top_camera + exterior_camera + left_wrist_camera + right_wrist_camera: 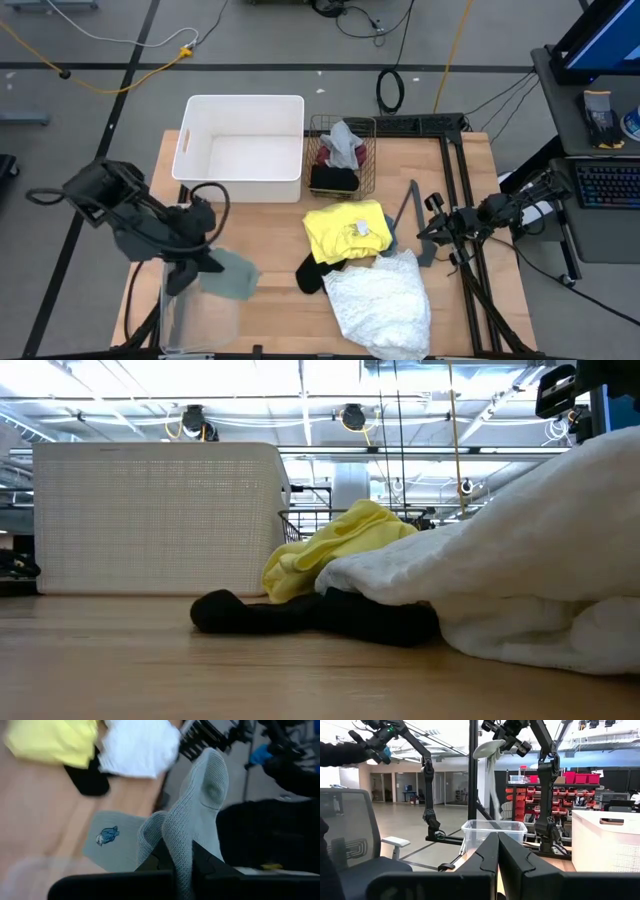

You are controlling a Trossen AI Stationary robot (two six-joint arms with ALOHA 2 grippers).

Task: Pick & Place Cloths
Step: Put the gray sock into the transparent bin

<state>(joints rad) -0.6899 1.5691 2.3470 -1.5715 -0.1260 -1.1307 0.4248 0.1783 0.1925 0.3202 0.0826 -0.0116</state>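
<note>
1. Wooden table [280, 310] seen from above, standing on a grey floor crossed by cables, with a white bin [243, 147] and a small wire basket [341, 156] side by side along its far edge.
2. At the near left corner of the table stands a clear plastic tub [195, 315].
3. The left gripper [190, 270] hangs over that tub, its fingers clamped on a sage-green sock [235, 274].
4. In the left wrist view the sage-green sock [192, 827] is pinched between the two dark fingers [210, 865]; its long axis runs straight out from the jaws, and the cuff, which carries a small blue emblem, droops to one side.
5. Judged from above, most of the sock trails from the gripper towards the table's middle, past the tub's rim, so the coming release appears to turn on bringing the fabric fully over the tub.
6. The remaining cloths lie in a heap right of centre: a yellow cloth [345, 232], a black cloth [318, 272] under its near edge, and a large white lacy cloth [380, 298] nearest the front.
7. The wire basket already holds grey, maroon and black pieces.
8. The right gripper [432, 230] waits at the table's right edge with its fingers shut and empty, just beside the heap and nearer to it than the left arm.
</note>
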